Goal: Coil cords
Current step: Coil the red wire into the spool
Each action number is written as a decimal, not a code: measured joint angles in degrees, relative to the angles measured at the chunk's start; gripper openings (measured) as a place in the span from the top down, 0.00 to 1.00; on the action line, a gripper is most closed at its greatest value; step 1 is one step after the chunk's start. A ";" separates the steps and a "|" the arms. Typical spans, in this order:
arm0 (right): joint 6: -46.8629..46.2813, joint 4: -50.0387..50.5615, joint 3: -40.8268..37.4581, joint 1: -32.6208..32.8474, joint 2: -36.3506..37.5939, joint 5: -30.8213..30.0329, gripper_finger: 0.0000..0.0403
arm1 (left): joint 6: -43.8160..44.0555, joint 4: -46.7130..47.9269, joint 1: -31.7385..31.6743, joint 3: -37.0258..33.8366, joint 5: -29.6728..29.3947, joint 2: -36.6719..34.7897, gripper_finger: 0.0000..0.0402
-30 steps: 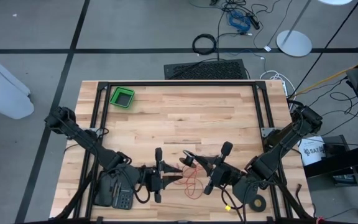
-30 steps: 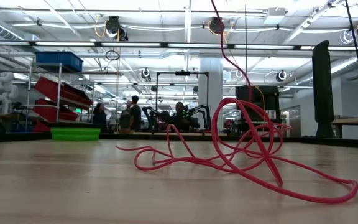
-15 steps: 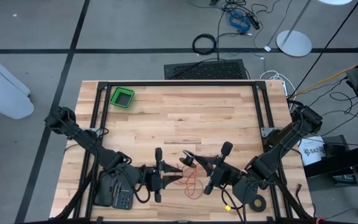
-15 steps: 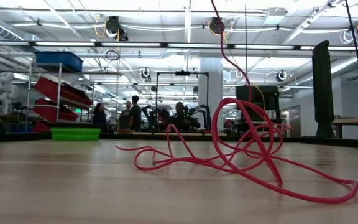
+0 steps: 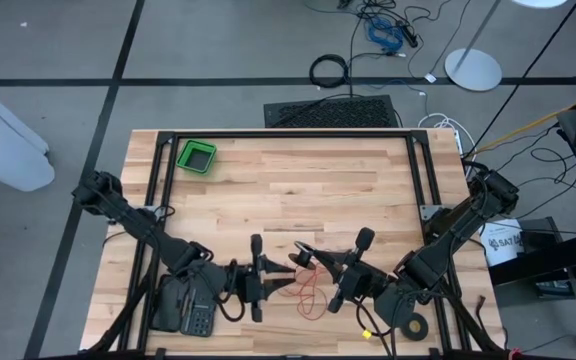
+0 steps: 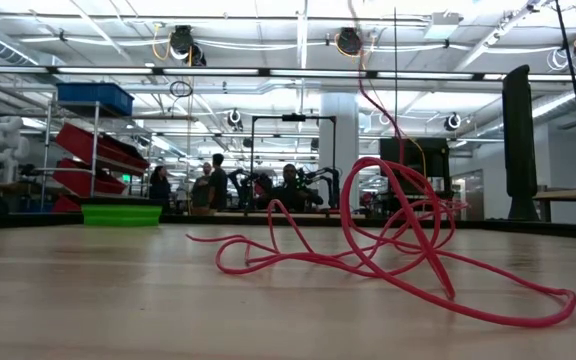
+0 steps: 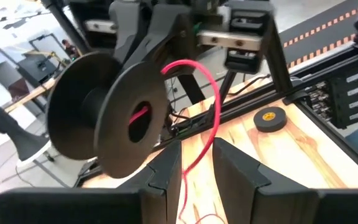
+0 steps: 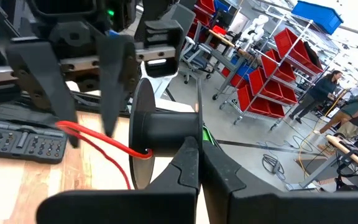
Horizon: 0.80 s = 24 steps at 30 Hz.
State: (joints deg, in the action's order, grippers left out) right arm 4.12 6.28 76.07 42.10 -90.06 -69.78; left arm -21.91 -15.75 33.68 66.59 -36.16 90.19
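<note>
A thin red cord [image 5: 310, 295] lies in loose loops on the wood table near its front edge [image 6: 398, 240]. One strand rises to a black spool [image 7: 110, 118] held above the table. My right gripper [image 8: 197, 165] is shut on that spool [image 5: 306, 258]. My left gripper [image 7: 197, 168] faces the spool from the table's left [image 5: 276, 283]. Its fingers stand apart, and the cord [image 7: 215, 118] arcs out of the spool's hub and drops through the gap between them. My right gripper pinches the spool's thin near flange [image 8: 199, 127] between its two fingers, roughly level, coming from the table's right. The spool is lifted clear of the table, its axis lying across the fingers. My left gripper has the cord between its fingers; whether a finger touches it I cannot tell.
A green bin [image 5: 196, 157] stands at the table's far left. A flat black tape ring [image 5: 417, 327] lies at the near right. A dark keypad box [image 5: 196, 318] sits at the near left under the left arm. People stand in the room beyond [image 6: 208, 185].
</note>
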 joint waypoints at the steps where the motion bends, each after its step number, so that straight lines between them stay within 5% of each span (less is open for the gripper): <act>1: 0.00 0.00 0.00 0.00 0.00 0.00 1.00 | 0.43 0.00 -0.17 0.00 -0.05 0.00 0.76; 24: 0.00 0.00 0.00 0.00 0.00 0.02 1.00 | 0.39 -0.65 -0.62 0.04 2.45 0.59 0.76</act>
State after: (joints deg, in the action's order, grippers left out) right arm 4.12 6.28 76.07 42.11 -90.06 -69.76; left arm -21.52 -16.40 33.06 66.63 -33.71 90.78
